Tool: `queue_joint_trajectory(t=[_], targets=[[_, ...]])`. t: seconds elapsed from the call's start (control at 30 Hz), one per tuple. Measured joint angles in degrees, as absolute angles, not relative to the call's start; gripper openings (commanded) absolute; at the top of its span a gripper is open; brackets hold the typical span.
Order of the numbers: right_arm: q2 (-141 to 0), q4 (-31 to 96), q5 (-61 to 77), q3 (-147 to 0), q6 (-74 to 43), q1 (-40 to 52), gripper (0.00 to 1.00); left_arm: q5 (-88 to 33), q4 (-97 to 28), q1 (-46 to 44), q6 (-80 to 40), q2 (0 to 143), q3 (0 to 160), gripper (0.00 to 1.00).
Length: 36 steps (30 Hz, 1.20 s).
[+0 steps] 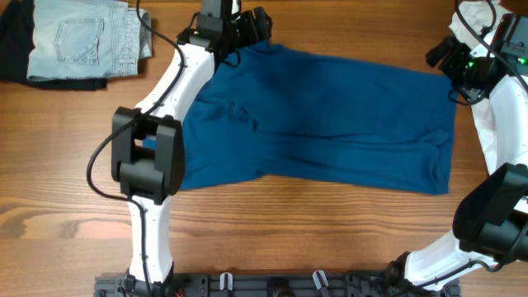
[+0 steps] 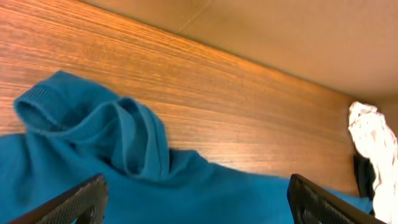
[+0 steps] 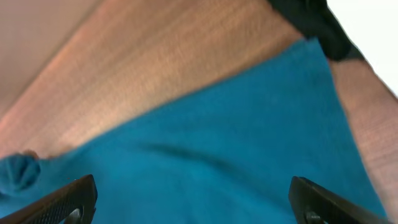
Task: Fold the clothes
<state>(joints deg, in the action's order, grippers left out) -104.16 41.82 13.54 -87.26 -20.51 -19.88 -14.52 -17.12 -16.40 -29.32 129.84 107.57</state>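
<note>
The clothes (image 1: 330, 115), a deep-blue top, lie spread across the middle of the wooden table. My left gripper (image 1: 252, 33) hovers open over the top's far left corner. In the left wrist view its fingers (image 2: 74, 202) stand wide apart above the blue cloth (image 2: 205, 193), with a bunched, ribbed sleeve end (image 2: 93, 121) just ahead and nothing between them. My right gripper (image 1: 444, 62) is open over the far right corner. Its fingers (image 3: 68, 199) frame flat blue cloth (image 3: 205, 155) without touching it.
A pale denim piece (image 1: 82, 37) rests on a dark garment (image 1: 15, 41) at the far left corner. A crumpled white garment (image 2: 373, 149) sits at the far right. The left arm (image 1: 153, 153) crosses the top's left edge. Bare wood (image 1: 289, 239) runs along the front.
</note>
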Motion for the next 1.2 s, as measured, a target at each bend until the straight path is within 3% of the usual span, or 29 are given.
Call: queue_joint_trajectory(t=[0.43,0.57,0.6,0.67,1.2], targets=[[-104.16,46.85,13.5,-87.26,-16.27,-19.88,1.0,-14.55,-11.11,-16.47,-32.82,137.56,107.85,0.9],[-104.16,47.18,13.5,-87.26,-16.16,-19.88,0.99,-14.55,-11.09,-16.69,-33.54,138.54,107.85,0.82],[-104.16,47.18,13.5,-87.26,-16.14,-19.88,1.0,-14.55,-11.07,-16.78,-33.58,138.56,107.85,0.75],[-104.18,47.18,13.5,-87.26,-16.14,-19.88,1.0,-14.59,-10.9,-16.91,-33.95,138.56,107.85,0.69],[-104.16,47.2,13.37,-87.26,-16.14,-19.88,1.0,-14.81,-9.91,-18.59,-33.69,141.49,107.85,0.73]])
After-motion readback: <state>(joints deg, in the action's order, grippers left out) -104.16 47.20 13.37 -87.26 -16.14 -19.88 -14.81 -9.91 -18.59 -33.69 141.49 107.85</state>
